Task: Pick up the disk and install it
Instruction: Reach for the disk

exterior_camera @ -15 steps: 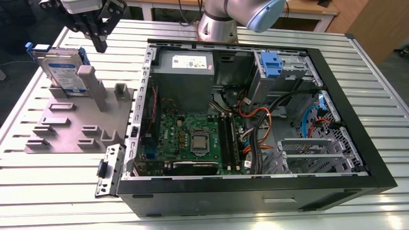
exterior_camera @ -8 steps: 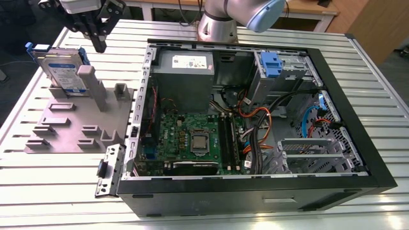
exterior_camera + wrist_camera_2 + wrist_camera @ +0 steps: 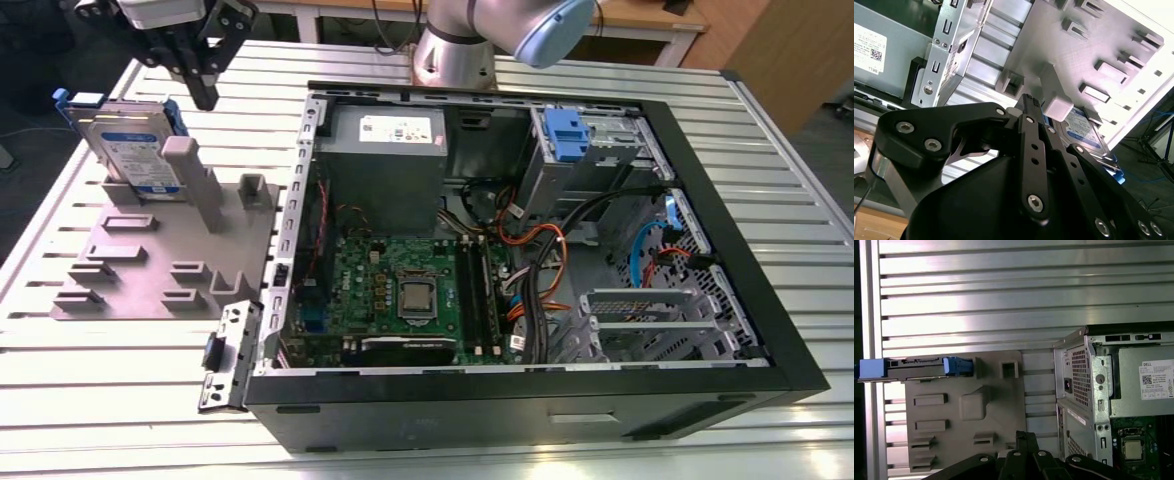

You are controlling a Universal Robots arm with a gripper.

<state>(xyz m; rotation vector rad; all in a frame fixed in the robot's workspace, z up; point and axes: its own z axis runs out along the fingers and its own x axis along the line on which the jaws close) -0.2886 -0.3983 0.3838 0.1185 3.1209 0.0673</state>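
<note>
The disk [image 3: 134,140] stands on edge in a slot at the far end of the grey holder [image 3: 134,270], at the exterior view's left; its blue-and-white label and blue frame show. In the first wrist view the disk [image 3: 919,367] appears edge-on, and in the second wrist view the disk [image 3: 1084,131] sits behind a holder post. My gripper [image 3: 204,98] hangs above the holder, just to the exterior view's right of the disk and apart from it. Its black fingers [image 3: 1029,107] meet at the tips with nothing between them, as the gripper [image 3: 1024,436] also shows in the first wrist view.
The open computer case [image 3: 747,330] lies on the slatted metal table [image 3: 120,360] beside the holder. Inside are a grey power supply box [image 3: 387,140], the motherboard [image 3: 400,290], cables and a drive bay with a blue latch [image 3: 567,135]. The arm's base [image 3: 454,50] stands behind the case.
</note>
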